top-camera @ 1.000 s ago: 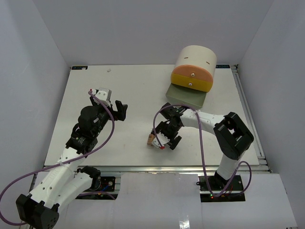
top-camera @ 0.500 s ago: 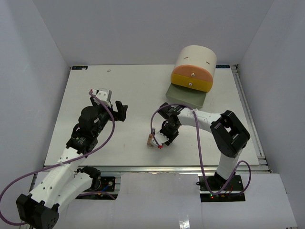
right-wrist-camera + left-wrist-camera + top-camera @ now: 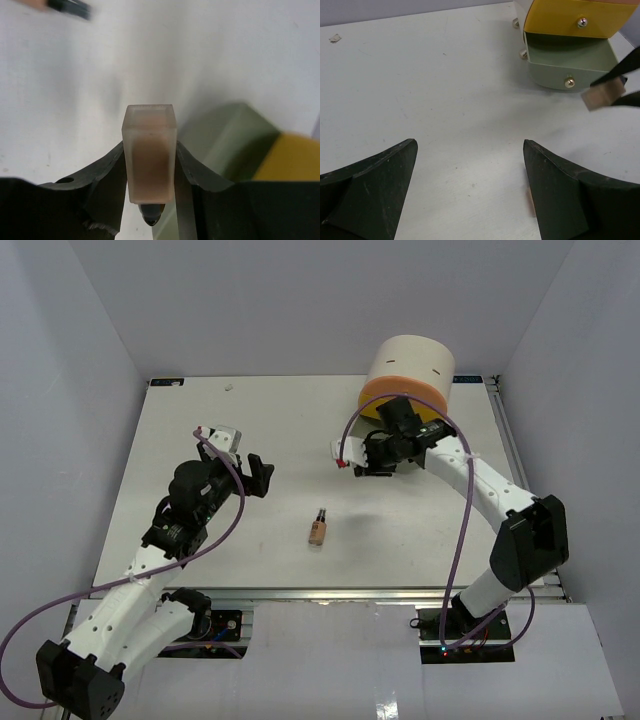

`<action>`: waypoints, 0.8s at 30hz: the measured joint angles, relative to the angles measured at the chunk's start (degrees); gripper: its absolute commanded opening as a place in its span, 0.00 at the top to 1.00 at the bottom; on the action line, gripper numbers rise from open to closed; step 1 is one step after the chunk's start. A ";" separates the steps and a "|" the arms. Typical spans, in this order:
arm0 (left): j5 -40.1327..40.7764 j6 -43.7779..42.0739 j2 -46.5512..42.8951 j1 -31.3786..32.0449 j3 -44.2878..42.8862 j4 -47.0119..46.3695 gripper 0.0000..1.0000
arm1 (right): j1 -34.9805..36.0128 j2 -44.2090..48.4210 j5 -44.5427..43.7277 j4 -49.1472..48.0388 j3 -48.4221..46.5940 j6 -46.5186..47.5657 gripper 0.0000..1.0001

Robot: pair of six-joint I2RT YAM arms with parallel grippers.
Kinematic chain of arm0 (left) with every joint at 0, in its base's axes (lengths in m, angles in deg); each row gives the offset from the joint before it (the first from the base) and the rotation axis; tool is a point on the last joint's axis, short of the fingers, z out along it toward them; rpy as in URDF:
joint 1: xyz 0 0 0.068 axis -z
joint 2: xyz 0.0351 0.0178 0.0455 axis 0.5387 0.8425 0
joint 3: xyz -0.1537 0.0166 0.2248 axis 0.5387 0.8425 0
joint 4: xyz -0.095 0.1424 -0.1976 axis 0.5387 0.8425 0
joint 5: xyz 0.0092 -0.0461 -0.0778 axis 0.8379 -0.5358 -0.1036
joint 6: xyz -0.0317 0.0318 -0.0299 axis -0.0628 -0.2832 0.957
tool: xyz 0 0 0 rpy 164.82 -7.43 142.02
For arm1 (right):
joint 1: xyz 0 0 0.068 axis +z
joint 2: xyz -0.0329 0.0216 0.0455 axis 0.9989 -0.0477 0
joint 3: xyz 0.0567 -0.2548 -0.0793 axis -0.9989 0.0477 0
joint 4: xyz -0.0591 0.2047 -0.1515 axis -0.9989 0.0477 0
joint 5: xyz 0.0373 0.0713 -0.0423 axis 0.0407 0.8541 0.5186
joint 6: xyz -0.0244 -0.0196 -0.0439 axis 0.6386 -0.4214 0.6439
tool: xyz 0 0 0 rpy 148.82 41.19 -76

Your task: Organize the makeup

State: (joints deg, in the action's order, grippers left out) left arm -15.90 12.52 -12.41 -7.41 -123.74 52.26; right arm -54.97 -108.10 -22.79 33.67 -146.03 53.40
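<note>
**Bottle held at the open drawer**

A beige bottle [image 3: 150, 150] is gripped between the jaws of the right pincer [image 3: 150, 167], its dark cap apparently turned toward the palm, though blur leaves this unsure. It is held above the desk [image 3: 250, 420], near the open grey-green drawer [image 3: 225, 140], probably for dropping in. A second bottle [image 3: 319, 528] lies on the desk, well apart. The left pincer [image 3: 469, 150] is spread wide and empty.

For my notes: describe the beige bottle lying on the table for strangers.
From the big cream cylinder, come toward the white table's near edge. The small beige black-capped bottle lies alone before it; its twin is held in the right gripper.
</note>
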 measured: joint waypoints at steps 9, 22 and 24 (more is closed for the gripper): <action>-6.35 0.12 1.34 0.00 0.16 -0.52 0.02 | -11.30 -3.01 -11.66 -8.43 -0.34 -12.05 0.71; -18.34 1.51 7.68 0.00 1.28 -2.16 0.02 | -14.38 -7.84 -17.32 -14.68 -0.34 -16.76 0.18; -19.57 1.99 8.68 0.00 1.58 -2.16 0.06 | -14.51 -7.76 -17.22 -15.04 -0.34 -17.24 0.18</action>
State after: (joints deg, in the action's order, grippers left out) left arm -35.47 14.51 -3.73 -7.41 -122.16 50.11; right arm -69.47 -115.86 -40.02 18.63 -146.37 36.16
